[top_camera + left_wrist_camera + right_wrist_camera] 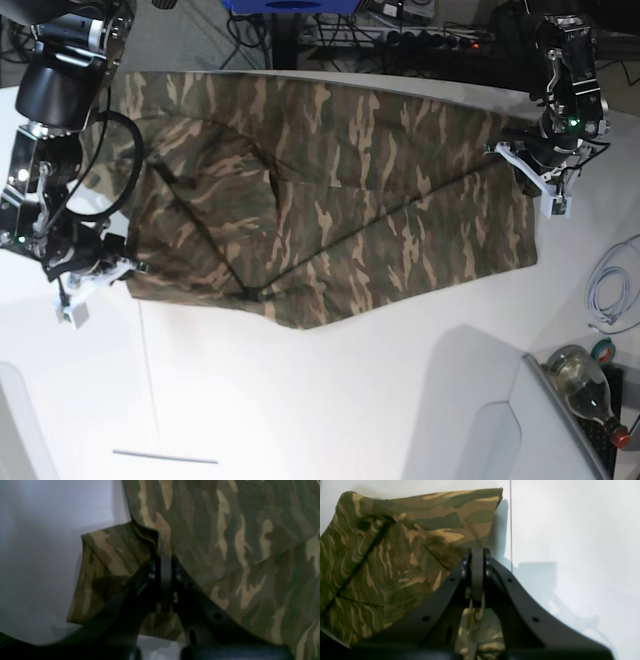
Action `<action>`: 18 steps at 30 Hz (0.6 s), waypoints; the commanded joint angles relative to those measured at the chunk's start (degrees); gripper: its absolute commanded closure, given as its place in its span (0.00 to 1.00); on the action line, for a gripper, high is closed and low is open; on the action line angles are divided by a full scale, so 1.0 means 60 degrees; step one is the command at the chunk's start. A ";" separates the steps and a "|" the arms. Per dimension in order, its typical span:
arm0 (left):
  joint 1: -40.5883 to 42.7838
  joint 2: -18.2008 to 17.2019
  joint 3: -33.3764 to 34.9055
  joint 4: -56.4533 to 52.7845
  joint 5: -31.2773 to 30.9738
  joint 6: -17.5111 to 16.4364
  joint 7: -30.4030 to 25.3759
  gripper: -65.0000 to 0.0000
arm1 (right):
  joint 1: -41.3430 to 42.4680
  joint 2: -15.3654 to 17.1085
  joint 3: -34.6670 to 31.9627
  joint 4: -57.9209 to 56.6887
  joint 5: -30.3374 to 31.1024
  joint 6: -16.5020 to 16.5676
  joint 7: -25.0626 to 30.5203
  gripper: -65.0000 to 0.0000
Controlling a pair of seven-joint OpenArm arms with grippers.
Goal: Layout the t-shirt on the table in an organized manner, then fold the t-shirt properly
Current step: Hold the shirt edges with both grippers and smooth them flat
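Note:
The camouflage t-shirt (330,190) lies spread wide across the white table (300,400), with folds and a loose flap along its near edge. At the shirt's right edge in the base view, my left gripper (515,158) is shut on the cloth. In the left wrist view the left gripper (165,555) pinches a raised fold of the t-shirt (225,542). My right gripper (128,268) holds the shirt's left near corner. In the right wrist view the right gripper (477,552) is shut, and the t-shirt (395,555) runs under and between its fingers.
A thin dark seam (511,525) crosses the table (570,530) beside the shirt's edge. A coiled white cable (605,290) and a glass bottle (580,375) lie at the right. Cables and equipment (400,30) line the far edge.

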 commanded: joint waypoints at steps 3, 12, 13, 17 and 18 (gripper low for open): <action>0.0125 -0.0129 0.0034 0.0305 -0.0022 0.0004 -0.0125 1.00 | 0.0238 0.0087 0.0012 0.0140 0.0136 0.0036 0.0173 1.00; 0.0271 -0.0085 -0.0669 0.0921 -0.0022 0.0004 -0.0111 0.31 | 0.0252 0.0087 0.0012 0.0140 0.0136 0.0036 0.0173 1.00; 0.0359 -0.0085 -0.0816 0.1067 -0.0037 0.0004 -0.0111 0.27 | 0.0252 0.0087 0.0012 0.0140 0.0136 0.0036 0.0173 1.00; 0.0374 -0.0070 -0.1651 0.1565 -0.0110 0.0004 -0.0111 0.26 | 0.0252 0.0087 0.0012 0.0140 0.0136 0.0036 0.0173 1.00; 0.0315 -0.0070 -0.1842 0.1551 -0.0110 0.0004 -0.0111 0.26 | 0.0252 0.0087 0.0012 0.0140 0.0136 0.0036 0.0173 1.00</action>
